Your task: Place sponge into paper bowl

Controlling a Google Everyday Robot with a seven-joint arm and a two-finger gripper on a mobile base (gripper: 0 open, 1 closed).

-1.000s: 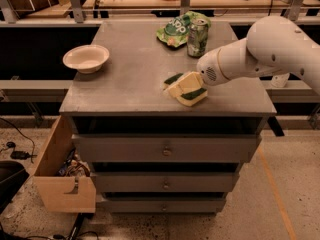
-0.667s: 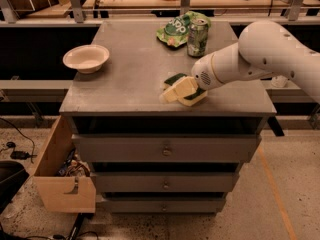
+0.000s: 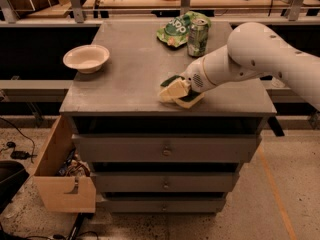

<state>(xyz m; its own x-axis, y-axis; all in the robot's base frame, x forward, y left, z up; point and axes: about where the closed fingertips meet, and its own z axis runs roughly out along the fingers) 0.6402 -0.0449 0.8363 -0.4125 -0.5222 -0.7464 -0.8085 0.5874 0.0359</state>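
1. Wood first: an open wooden box [image 3: 60, 176] sits low at the desk's [image 3: 125, 81] left front corner and plays no part in the task.
2. Near the front edge, right of centre, the pincer [image 3: 175, 89] is closing on the sponge [image 3: 191, 99], which sits tilted at or just above the desk surface.
3. I judge the grasp to be the step in hand.
4. Farther back on the left, well apart from the sponge, the paper bowl [image 3: 86, 58] stands upright and empty.
5. Next, the sponge needs lifting above the rim, carrying left and back, then releasing over the bowl's centre.
6. At the rear, the drink can [image 3: 197, 36] and snack bag [image 3: 175, 29] lie off that path.
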